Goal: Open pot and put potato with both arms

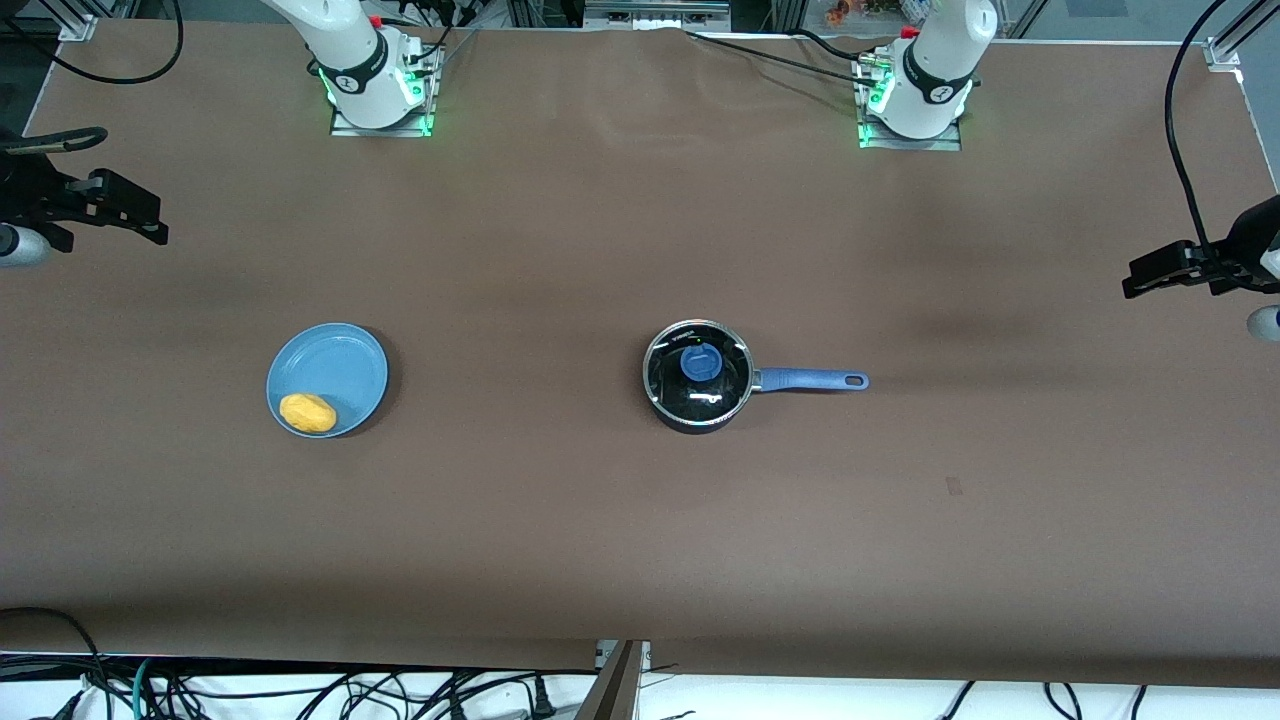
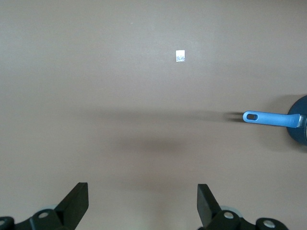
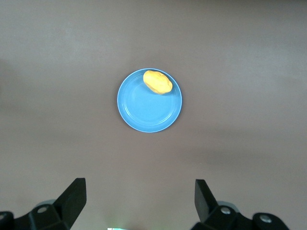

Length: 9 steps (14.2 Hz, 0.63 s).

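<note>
The black pot (image 1: 697, 377) stands mid-table with its glass lid on, the blue knob (image 1: 701, 361) on top. Its blue handle (image 1: 810, 379) points toward the left arm's end. The yellow-orange potato (image 1: 307, 412) lies on a light-blue plate (image 1: 335, 365) toward the right arm's end. Both grippers are high and at the side edges of the front view. My left gripper (image 2: 142, 189) is open and empty over bare table; the pot's handle (image 2: 268, 118) shows at its view's edge. My right gripper (image 3: 140, 187) is open and empty, high above the plate (image 3: 144, 112) and potato (image 3: 158, 82).
My black grippers hang at both table ends (image 1: 90, 205) (image 1: 1200, 262). A small white tag (image 2: 180, 56) lies on the brown table cover. Cables run along the table's edge nearest the front camera.
</note>
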Available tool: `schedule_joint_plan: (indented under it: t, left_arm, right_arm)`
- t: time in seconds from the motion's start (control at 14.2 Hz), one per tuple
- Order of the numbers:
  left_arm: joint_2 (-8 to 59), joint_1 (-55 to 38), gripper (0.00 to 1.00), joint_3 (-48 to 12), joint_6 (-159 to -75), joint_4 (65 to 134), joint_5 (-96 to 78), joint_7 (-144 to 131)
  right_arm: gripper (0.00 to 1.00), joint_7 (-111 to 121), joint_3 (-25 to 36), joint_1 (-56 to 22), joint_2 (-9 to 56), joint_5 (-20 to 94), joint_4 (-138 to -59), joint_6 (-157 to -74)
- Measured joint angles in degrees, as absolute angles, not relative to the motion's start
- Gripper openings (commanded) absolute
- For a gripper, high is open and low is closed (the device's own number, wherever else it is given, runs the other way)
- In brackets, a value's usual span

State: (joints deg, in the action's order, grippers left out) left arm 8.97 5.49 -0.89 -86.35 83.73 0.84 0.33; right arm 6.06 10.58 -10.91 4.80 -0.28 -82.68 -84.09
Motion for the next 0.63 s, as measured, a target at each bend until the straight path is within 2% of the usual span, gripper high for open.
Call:
schedule_joint_plan:
  t: [0.63]
  left_arm:
    - [9.2, 5.2, 1.0, -1.9, -86.2, 84.2, 0.0, -2.2]
  right_arm:
    - [1.0, 6.1, 10.6, -10.9, 4.8, -0.2, -82.7, -84.1]
